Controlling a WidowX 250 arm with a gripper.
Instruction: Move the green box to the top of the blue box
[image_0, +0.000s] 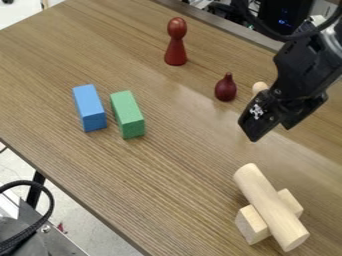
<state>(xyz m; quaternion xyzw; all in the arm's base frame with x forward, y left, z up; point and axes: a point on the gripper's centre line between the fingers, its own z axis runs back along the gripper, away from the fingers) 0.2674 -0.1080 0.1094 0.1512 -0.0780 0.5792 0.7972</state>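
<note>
The claw has its two tips apart, with nothing clamped between them, and is well away from the green box, which lies on the counter off to the claw's left in the view. A low sweep that way could clip the dark red teardrop piece, near the claw on its upper left, so the claw would do well to travel high.

The green box lies beside the blue box, with only a narrow strip of wood between them. A tip lowered carelessly into that gap could land on the blue box or shove it, leaving the base askew. A grip off the green box's middle might let it tilt or twist in the lift. The blue box's top is slim, so a crooked or off-centre release would probably tip the green one off, as would letting go too high or brushing it while opening.

Counting outward from the claw: one pale rounded piece partly hidden just behind it; one dark red teardrop; below, one pale cylinder resting across blockwork that may be one block or two; one red pawn-shaped figure farther to the upper left; one green box; then one blue box, farthest out.
</note>
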